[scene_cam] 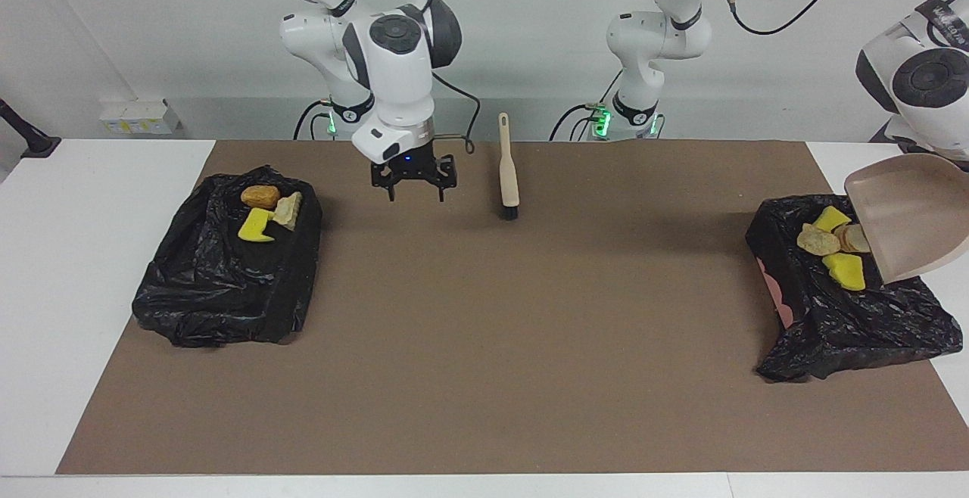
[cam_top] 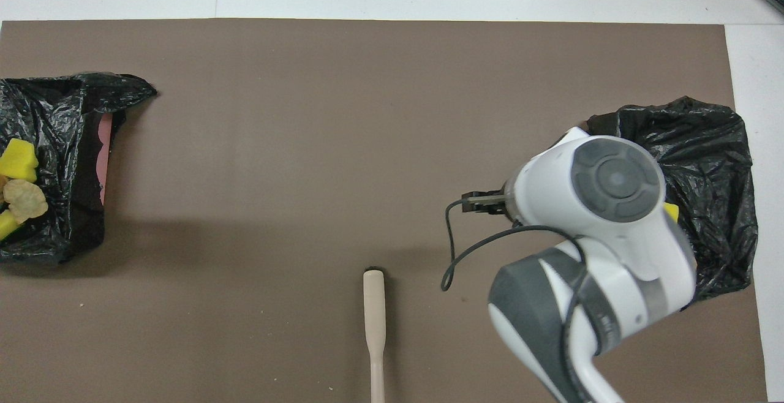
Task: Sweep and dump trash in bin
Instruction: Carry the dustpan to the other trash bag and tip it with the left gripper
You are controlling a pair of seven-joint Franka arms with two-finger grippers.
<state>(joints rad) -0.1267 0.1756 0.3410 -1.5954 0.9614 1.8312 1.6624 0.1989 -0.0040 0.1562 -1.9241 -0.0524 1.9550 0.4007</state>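
Observation:
The beige dustpan (scene_cam: 908, 214) hangs steeply tipped over the black-bagged bin (scene_cam: 855, 316) at the left arm's end, held up by my left arm; the pan hides that gripper's fingers. Several trash scraps (scene_cam: 829, 244), yellow sponge bits and tan lumps, lie in this bin (cam_top: 61, 207) at the pan's lip, the scraps (cam_top: 18, 182) also showing in the overhead view. The brush (scene_cam: 509, 176) lies alone on the brown mat (cam_top: 373, 305). My right gripper (scene_cam: 412, 184) hovers open and empty over the mat between the brush and the other bin.
A second black-bagged bin (scene_cam: 227, 286) at the right arm's end holds a brown lump (scene_cam: 260, 196), a tan piece (scene_cam: 288, 209) and a yellow sponge bit (scene_cam: 256, 226). In the overhead view the right arm (cam_top: 612, 195) covers part of it. The brown mat (scene_cam: 484, 331) covers the table's middle.

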